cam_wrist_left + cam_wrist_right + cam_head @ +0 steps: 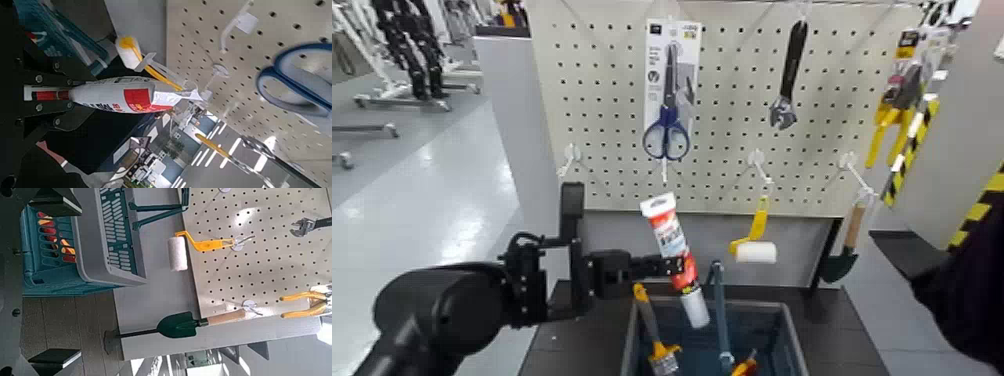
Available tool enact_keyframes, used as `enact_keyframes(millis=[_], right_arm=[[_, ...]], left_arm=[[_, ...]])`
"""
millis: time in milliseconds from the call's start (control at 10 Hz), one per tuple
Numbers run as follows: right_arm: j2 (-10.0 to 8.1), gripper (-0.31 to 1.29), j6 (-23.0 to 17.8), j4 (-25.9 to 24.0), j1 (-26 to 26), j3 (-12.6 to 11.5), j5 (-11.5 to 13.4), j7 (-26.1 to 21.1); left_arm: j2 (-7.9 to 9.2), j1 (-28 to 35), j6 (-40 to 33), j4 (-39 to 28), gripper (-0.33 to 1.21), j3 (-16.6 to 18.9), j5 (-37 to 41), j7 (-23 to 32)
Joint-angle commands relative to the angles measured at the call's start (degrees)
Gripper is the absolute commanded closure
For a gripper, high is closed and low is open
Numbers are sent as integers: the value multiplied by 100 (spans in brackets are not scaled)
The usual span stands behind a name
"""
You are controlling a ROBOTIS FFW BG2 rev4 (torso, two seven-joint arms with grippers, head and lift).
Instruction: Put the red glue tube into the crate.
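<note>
My left gripper [679, 266] is shut on the red glue tube [672, 245], gripping its lower half. The tube hangs nearly upright, flat white end up and white cap down, just over the far left part of the crate [794, 332]. The left wrist view shows the glue tube [117, 95] clamped between the dark fingers [37, 78], with the pegboard behind it. The right arm waits at the far right edge of the head view. In its wrist view the right gripper [53, 278] stands open, off to one side of the crate [117, 235].
The crate holds a yellow-handled brush [654, 340] and other tools [720, 320]. On the pegboard [732, 140] behind hang a scissors pack [669, 90], a wrench [789, 75], a paint roller [752, 247], a trowel [844, 250] and yellow pliers [892, 110].
</note>
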Motion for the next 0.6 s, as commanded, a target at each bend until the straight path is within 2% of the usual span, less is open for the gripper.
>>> enact_keyframes(millis=[100,400,600], right_arm=[[747,5,-6,0,1,0,-10,0],[747,5,-15,0,1,9,-10,0],[738,5,-24,0,-8,17,-10,0]], left_arm=[[0,164,91,218,120,-19,-235,-128],[-36,216,188,438,120,-63,-516,-330],[-132,208,328,578,120,-54,-938,-585]])
